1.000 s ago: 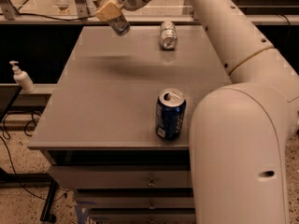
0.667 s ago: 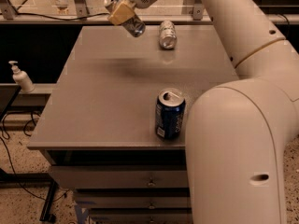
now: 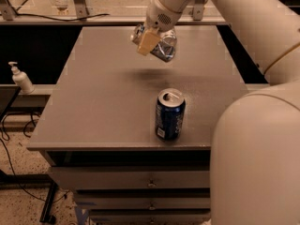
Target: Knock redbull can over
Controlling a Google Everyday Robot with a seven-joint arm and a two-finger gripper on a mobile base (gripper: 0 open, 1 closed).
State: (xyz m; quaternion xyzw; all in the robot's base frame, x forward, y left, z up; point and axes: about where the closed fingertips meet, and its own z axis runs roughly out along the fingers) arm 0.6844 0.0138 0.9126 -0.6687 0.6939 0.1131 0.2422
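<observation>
Smooth cream-white arm ends in a tan-tipped gripper over the table.

Two cans are counted on the desk: one silver can, partly hidden behind the hand, and one dark blue can near the front edge. One hand is counted, held above the far part of the desk, holding the redbull can. One arm is seen. One pump bottle is counted, left of the desk.
</observation>
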